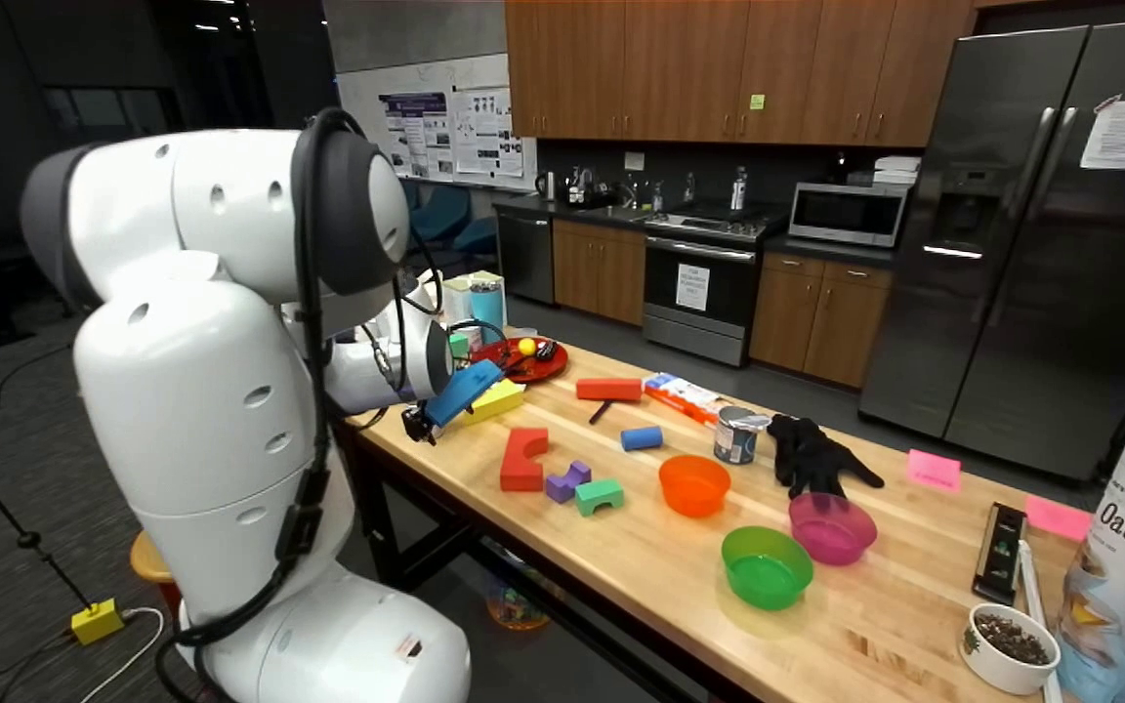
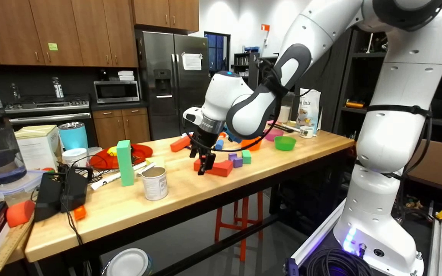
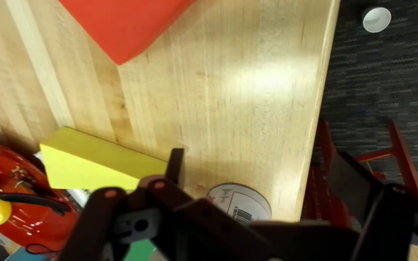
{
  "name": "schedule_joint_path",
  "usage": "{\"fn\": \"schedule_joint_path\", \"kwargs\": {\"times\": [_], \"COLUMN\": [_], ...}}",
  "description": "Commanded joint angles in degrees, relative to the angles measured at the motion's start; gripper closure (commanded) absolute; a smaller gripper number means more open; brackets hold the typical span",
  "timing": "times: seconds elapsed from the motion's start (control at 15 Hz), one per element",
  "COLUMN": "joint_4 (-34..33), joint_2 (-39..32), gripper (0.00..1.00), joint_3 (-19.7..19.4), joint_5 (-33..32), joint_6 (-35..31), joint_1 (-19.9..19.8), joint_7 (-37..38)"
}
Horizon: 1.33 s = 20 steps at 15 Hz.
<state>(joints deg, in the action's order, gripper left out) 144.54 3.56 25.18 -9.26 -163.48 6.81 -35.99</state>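
Wooden tabletop (image 3: 230, 108) below you, and your one gripper (image 3: 259, 154) hangs above its edge, jaws spread wide, angled downward from the bent arm (image 2: 317, 34). Near it on the wood: one red arched block (image 2: 221, 168), one yellow block (image 3: 96, 156), one can (image 3: 247, 199). Past them you count one purple block (image 1: 568, 481), then orange bowl (image 1: 694, 498), green bowl (image 1: 768, 571), pink bowl (image 1: 834, 537), three in all.

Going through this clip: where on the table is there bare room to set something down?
Bare tabletop lies between the red arch block, yellow block and white-labelled can. Another patch sits between the magenta bowl, green bowl and white bowl. It is crowded around the red plate, turquoise tumbler and box.
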Motion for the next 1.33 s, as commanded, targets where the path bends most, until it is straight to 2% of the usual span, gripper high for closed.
{"fn": "schedule_joint_path", "kwargs": {"times": [0.0, 0.13, 0.33, 0.8, 1.07, 1.27], "joint_4": [2.6, 1.7, 0.2, -2.7, -3.6, -0.3], "joint_2": [11.5, 15.1, 18.3, 19.2, 18.6, 21.6], "gripper": [0.00, 0.00, 0.00, 0.00, 0.00, 0.00], "joint_3": [-2.8, -1.1, 1.5, 7.6, 8.6, 5.8], "joint_5": [-8.1, -15.4, -21.2, -26.9, -27.1, -26.9], "joint_6": [9.3, 16.4, 26.0, 40.3, 43.3, 35.4], "joint_1": [4.3, 5.5, 8.3, 14.6, 16.4, 17.0], "joint_7": [9.2, 14.7, 20.4, 30.8, 33.7, 35.8]}}
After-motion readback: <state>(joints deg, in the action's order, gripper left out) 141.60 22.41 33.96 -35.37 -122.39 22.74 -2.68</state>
